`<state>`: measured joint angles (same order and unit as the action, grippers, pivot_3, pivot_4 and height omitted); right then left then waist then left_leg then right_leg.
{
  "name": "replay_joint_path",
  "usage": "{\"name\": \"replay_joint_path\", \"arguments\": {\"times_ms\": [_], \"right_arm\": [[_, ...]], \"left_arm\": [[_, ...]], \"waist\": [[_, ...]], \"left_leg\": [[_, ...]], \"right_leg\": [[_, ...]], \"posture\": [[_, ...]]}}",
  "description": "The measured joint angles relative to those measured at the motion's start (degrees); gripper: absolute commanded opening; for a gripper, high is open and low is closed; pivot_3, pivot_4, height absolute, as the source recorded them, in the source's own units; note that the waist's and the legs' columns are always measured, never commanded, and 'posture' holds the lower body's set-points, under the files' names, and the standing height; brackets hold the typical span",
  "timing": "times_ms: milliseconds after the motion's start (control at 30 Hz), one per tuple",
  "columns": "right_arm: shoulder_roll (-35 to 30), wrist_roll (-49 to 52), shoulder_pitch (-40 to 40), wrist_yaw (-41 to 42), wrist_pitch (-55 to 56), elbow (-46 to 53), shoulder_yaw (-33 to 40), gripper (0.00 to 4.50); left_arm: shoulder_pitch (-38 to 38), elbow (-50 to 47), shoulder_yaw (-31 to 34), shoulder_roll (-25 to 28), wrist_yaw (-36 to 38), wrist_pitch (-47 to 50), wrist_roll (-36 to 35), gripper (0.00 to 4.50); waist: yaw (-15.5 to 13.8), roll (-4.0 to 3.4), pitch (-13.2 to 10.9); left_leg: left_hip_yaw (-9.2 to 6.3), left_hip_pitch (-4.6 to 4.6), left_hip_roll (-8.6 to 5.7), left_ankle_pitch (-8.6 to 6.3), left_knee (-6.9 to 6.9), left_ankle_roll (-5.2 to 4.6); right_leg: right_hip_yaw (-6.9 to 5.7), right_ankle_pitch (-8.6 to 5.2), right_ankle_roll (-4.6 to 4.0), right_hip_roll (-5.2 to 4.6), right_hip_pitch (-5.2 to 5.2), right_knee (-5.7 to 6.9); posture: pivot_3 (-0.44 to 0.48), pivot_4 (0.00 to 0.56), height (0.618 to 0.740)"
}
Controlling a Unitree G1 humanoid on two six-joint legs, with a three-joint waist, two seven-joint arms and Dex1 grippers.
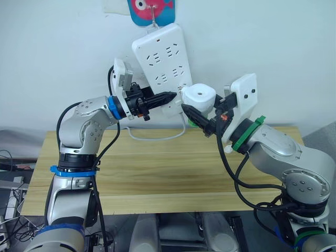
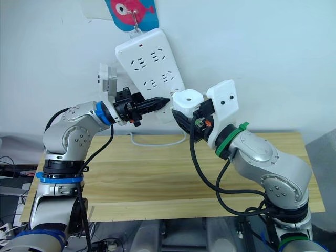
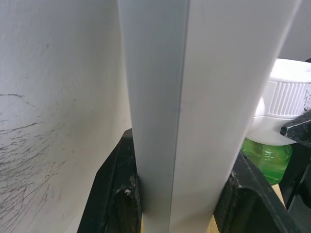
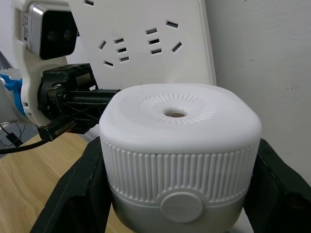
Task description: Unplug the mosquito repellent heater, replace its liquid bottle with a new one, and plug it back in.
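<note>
The mosquito repellent heater [image 4: 180, 141], white with a ribbed rim and a small round hole on top, is clamped between my right gripper's [image 1: 207, 110] black fingers. A green liquid bottle [image 3: 267, 158] hangs under it. The heater sits against the lower end of the white power strip [image 1: 163, 58], which hangs tilted on the wall. Its plug is hidden, so I cannot tell whether it is in a socket. My left gripper [image 1: 170, 97] is shut on the strip's lower edge, with one finger [image 3: 114, 194] on each side.
The strip hangs from a hook under a blue and pink fish-shaped decoration [image 1: 152, 10]. Its white cable [image 1: 157, 137] loops down onto the wooden table [image 1: 157, 173] below both arms. The white wall lies directly behind the strip.
</note>
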<state>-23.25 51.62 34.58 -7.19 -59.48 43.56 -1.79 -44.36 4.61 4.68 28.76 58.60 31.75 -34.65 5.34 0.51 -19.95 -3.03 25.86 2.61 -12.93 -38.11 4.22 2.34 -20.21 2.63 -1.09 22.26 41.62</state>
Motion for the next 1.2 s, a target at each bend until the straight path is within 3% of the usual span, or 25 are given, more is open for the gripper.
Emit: {"name": "replay_joint_path", "arguments": {"times_ms": [333,667,1200], "right_arm": [[2.6,-4.8,1.5,-0.1,0.0,-0.6,-2.8,3.04],[9.0,-19.7,1.9,-2.9,1.3,-1.1,-11.9,3.04],[16.7,-30.7,2.6,2.0,4.0,-7.0,-13.9,3.04]], "left_arm": [[0.6,-0.4,0.6,0.1,-1.3,0.1,0.2,1.34],[2.0,-2.4,1.6,-2.0,-5.8,0.8,0.0,1.34],[3.6,-4.9,3.4,-2.3,-9.3,3.1,0.0,1.34]], "waist": [[0.4,0.0,0.0],[1.0,0.01,0.0],[1.7,0.0,0.0]], "left_leg": [[-0.02,-0.03,0.0,0.08,-0.02,0.01],[-0.16,-0.09,-0.03,0.41,0.0,-0.06],[-0.18,-0.31,0.1,0.92,0.24,0.04]], "right_leg": [[0.01,0.0,0.0,0.0,0.02,0.14],[-0.04,0.18,-0.18,0.01,0.07,0.41],[0.03,0.66,-0.34,0.19,0.09,0.46]], "posture": [[-0.157,0.302,0.74],[-0.147,0.301,0.74],[-0.133,0.296,0.74]]}}
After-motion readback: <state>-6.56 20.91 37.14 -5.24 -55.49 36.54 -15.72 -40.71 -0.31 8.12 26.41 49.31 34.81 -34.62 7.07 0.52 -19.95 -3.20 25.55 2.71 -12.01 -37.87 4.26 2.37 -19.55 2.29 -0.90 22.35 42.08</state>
